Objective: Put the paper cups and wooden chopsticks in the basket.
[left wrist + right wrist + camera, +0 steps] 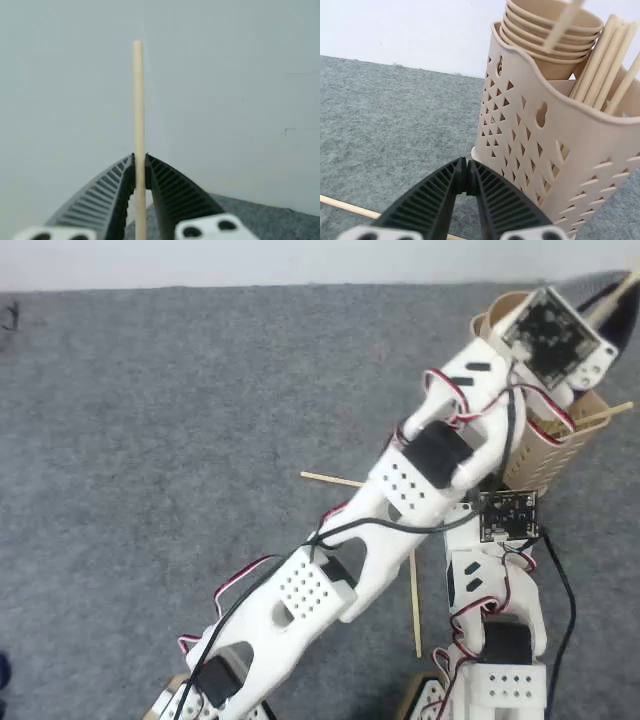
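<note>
My left gripper (140, 159) is shut on a wooden chopstick (138, 100) that stands up out of its jaws against the white wall. In the high view that arm stretches across the table, with the held chopstick (614, 300) above the beige basket (560, 455) at the far right. The basket (530, 140) holds a stack of paper cups (547, 35) and several chopsticks (600, 55). My right gripper (466, 167) is shut with nothing in it, low over the carpet, just in front of the basket's wall.
Two loose chopsticks lie on the grey carpet: one (330, 478) partly under the left arm, another (415, 605) beside the right arm's base (500, 640). One of them (345, 206) runs under my right gripper. A white wall stands behind the basket.
</note>
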